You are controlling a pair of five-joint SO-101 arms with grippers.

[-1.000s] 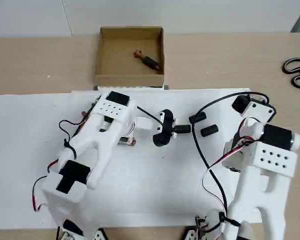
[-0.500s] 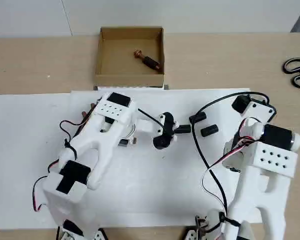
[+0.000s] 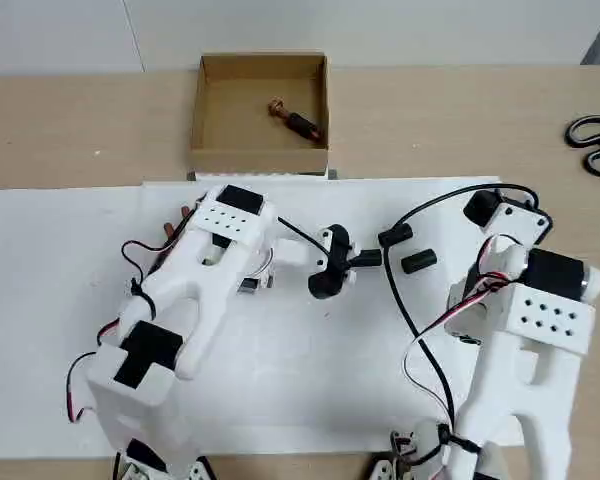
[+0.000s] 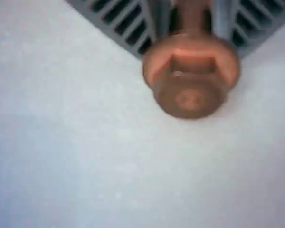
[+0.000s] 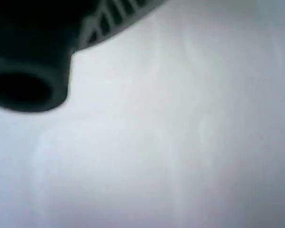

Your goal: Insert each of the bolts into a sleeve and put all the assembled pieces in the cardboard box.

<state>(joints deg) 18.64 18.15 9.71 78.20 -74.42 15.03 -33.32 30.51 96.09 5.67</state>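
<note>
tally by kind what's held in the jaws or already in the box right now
bolt, in the left jaws: 1
black sleeve, in the right jaws: 1
assembled piece, in the cardboard box: 1
total: 3

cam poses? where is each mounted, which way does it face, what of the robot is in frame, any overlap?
High view: fixed above the table, looking down; left arm and right arm rise from the near edge, cardboard box at the far side.
Left wrist view: on the left wrist, looking past the left gripper at the white paper; ribbed fingers clamp a copper bolt.
Right wrist view: on the right wrist, facing the paper; right gripper holds a black sleeve.
Shared: all three see the paper.
</note>
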